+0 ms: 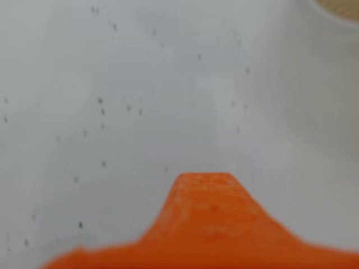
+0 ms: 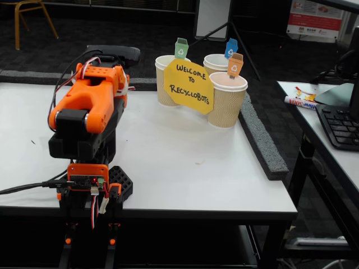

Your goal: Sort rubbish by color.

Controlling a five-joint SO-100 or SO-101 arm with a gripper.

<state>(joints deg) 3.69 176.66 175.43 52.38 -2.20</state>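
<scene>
Dark carpet and stray chair legs frame a white worktop (image 2: 185, 162) in the fixed view, with a second desk carrying a keyboard off at three o'clock. Starting at nine o'clock, the orange arm (image 2: 90, 106) sits folded low over its base near the front left edge, its head tucked down toward the surface. Moving right, toward one o'clock from the arm, three paper cups (image 2: 227, 101) stand clustered behind a yellow sign (image 2: 188, 85), each bearing a small coloured bin tag. No crumpled wad, blue, orange or green, shows anywhere on the white surface in either view, so which way the rubbish lies from the fingers cannot be judged. In the wrist view one blurred orange finger (image 1: 205, 207) rises from six o'clock over speckled white, a cup rim (image 1: 336, 8) at one o'clock; whether the fingers are open or closed, I cannot tell.
</scene>
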